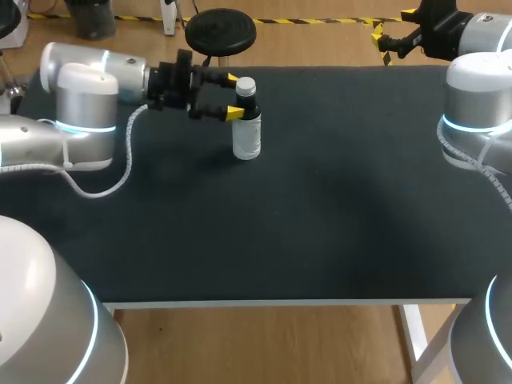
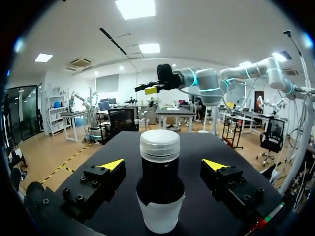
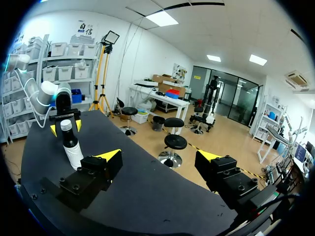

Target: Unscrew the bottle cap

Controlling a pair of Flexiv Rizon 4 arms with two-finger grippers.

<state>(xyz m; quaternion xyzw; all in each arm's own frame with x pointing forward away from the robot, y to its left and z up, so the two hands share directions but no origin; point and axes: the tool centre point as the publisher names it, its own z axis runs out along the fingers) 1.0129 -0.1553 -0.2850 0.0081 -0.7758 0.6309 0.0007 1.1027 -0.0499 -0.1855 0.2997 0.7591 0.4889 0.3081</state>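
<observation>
A small dark bottle [image 1: 246, 128] with a white cap [image 1: 246, 84] and a pale label stands upright on the black table [image 1: 320, 216], at the back left. My left gripper [image 1: 234, 96] is open, its yellow-tipped fingers on either side of the bottle's neck with gaps showing. In the left wrist view the bottle [image 2: 160, 187] stands between the fingers of the left gripper [image 2: 165, 164], cap [image 2: 159, 145] uppermost. My right gripper [image 1: 382, 42] is open and held high at the far right corner, away from the bottle [image 3: 72, 146]; in its own view the right gripper [image 3: 162, 158] holds nothing.
The rest of the tabletop is bare black mat. My right arm's elbow [image 1: 480, 112] hangs over the table's right edge.
</observation>
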